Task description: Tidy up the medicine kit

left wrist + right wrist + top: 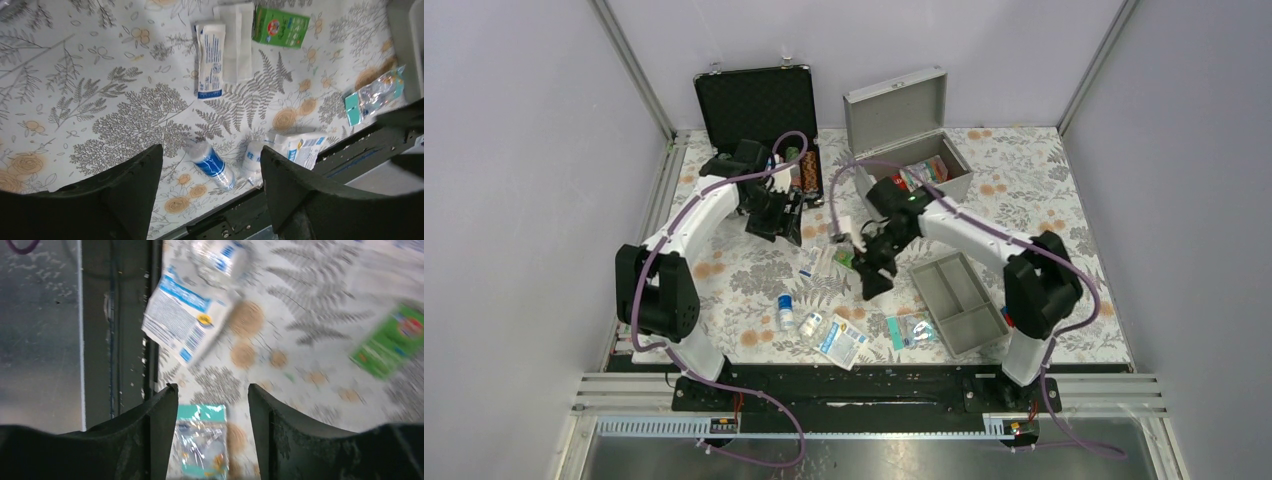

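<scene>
Black plastic jaws of the right gripper stand apart and empty, hanging over a flat clear sachet with a teal header that lies on the fern-printed tablecloth. That sachet is thin and slick. Fingers closing from above may skid off it, or bunch the cloth instead. It also lies near the black front rail, so a sideways nudge could slide it into the gap there. This wrist view is smeared, which makes the aim hard to trust.

A white and blue paper packet and a green cardboard box lie close by and could be swept aside.

The left gripper is likewise released and empty above a small blue-labelled bottle, which could roll if clipped.

The medicine kit, a grey metal box with its lid raised, stands at the far side. Its grey divided tray sits beside the right arm, so a carry across could catch its rim.
</scene>
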Action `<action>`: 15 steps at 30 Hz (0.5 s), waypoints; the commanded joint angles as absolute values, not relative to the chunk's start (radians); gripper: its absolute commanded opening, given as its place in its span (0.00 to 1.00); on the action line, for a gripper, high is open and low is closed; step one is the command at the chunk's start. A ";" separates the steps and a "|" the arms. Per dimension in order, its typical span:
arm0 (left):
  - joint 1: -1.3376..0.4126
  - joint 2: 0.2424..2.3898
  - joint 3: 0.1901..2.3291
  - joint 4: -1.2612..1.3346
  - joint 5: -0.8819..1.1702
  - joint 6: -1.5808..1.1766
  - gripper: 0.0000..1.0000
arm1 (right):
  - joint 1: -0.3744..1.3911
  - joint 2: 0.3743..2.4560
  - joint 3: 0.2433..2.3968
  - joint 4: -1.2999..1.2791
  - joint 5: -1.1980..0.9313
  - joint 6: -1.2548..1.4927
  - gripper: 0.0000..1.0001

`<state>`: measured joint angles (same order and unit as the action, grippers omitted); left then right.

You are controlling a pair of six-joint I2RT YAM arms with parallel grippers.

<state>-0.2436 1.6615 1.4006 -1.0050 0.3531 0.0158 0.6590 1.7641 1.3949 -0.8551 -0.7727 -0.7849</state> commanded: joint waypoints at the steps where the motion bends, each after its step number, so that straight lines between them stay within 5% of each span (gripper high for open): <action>1: -0.239 1.610 1.486 -0.985 0.287 -0.056 0.73 | 0.768 1.839 1.445 -0.811 -0.850 -0.728 0.61; 5: -0.195 1.574 1.495 -0.964 0.130 -0.113 0.77 | 0.845 1.875 1.391 -0.659 -0.812 -0.583 0.68; 15: 0.100 1.446 1.343 -0.930 0.294 -0.231 0.75 | 0.943 2.025 1.430 -0.568 -0.662 -0.536 0.68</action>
